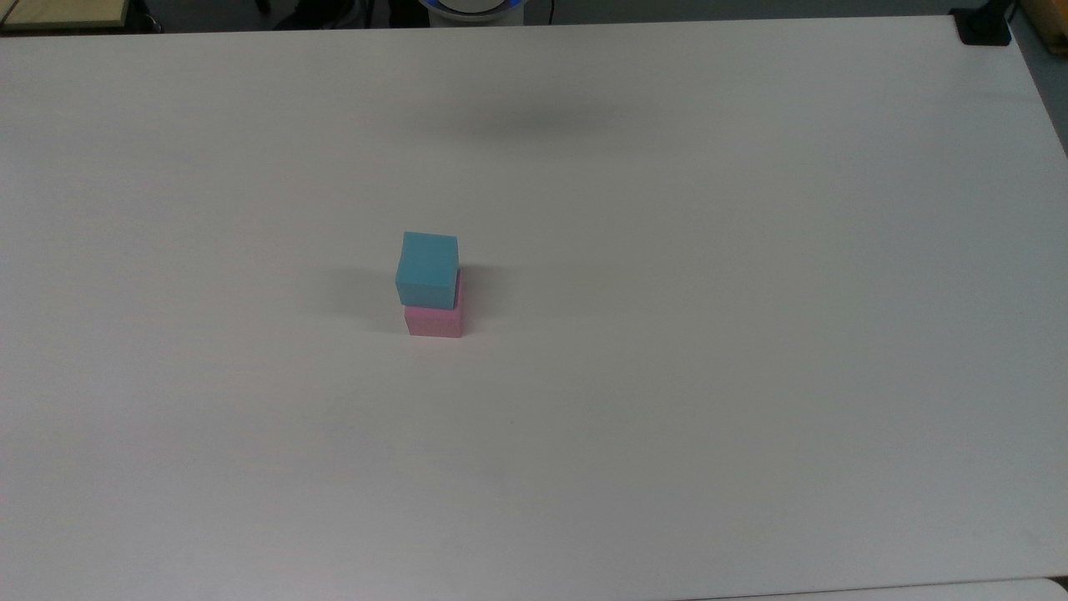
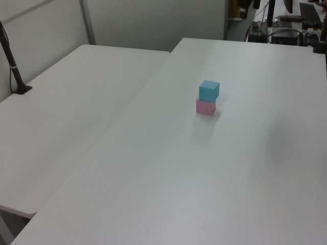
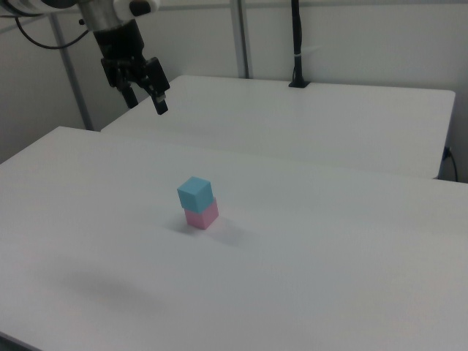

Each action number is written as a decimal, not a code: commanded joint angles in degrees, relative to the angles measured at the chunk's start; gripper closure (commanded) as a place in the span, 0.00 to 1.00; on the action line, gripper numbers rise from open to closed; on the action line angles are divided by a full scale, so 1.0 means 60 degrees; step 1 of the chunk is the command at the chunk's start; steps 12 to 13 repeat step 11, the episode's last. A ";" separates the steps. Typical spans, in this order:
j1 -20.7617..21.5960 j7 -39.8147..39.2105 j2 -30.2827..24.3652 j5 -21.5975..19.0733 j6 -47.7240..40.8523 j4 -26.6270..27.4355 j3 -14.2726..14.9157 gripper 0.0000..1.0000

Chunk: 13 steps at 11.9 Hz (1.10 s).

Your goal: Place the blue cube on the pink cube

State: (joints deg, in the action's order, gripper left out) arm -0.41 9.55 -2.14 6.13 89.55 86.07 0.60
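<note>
Gripper (image 3: 145, 100): fingers spread, empty, high above table (image 1: 751, 334). Blue cube (image 1: 427, 269) atop pink cube (image 1: 434, 319); retreat clear, avoid nudging stack.

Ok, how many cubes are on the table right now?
2. The blue cube sits on top of the pink cube, stacked near the middle of the white table. Nothing there could hide another.

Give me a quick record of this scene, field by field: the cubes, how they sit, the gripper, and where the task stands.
blue cube: rests on top of the pink cube, set slightly toward the top view's left
pink cube: on the white table, beneath the blue cube
gripper: open, empty, raised high and well clear of the stack, at the right view's upper left
stack: upright, nothing touching it
task state: blue cube is on pink cube; looks done
</note>
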 commanded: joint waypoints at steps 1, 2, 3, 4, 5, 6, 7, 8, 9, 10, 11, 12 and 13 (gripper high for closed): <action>0.0143 -0.2067 -0.0038 -0.0056 0.0132 0.0376 0.0238 0.00; 0.0142 -0.2177 -0.0038 -0.0041 0.0147 0.0434 0.0238 0.00; 0.0142 -0.2178 -0.0024 -0.0041 0.0147 0.0449 0.0238 0.00; 0.0128 -0.2178 -0.0009 -0.0026 0.0162 0.0493 0.0238 0.00; 0.0084 -0.2163 -0.0009 -0.0070 0.0162 0.0494 0.0252 0.00; 0.0084 -0.2062 -0.0009 -0.0113 0.0162 0.0494 0.0252 0.00; 0.0142 -0.1538 0.0006 -0.0114 0.0177 0.0494 0.0252 0.00; 0.0157 -0.1040 0.0006 -0.0099 0.0177 0.0508 0.0252 0.00; 0.0099 -0.1021 0.0006 -0.0128 0.0351 0.0508 0.0252 0.00; 0.0084 -0.0992 0.0020 -0.0129 0.0512 0.0523 0.0252 0.00; 0.0084 -0.0919 0.0035 -0.0129 0.0528 0.0523 0.0252 0.00; 0.0084 -0.0919 0.0035 -0.0129 0.0528 0.0523 0.0252 0.00; 0.0084 -0.0919 0.0035 -0.0129 0.0528 0.0523 0.0252 0.00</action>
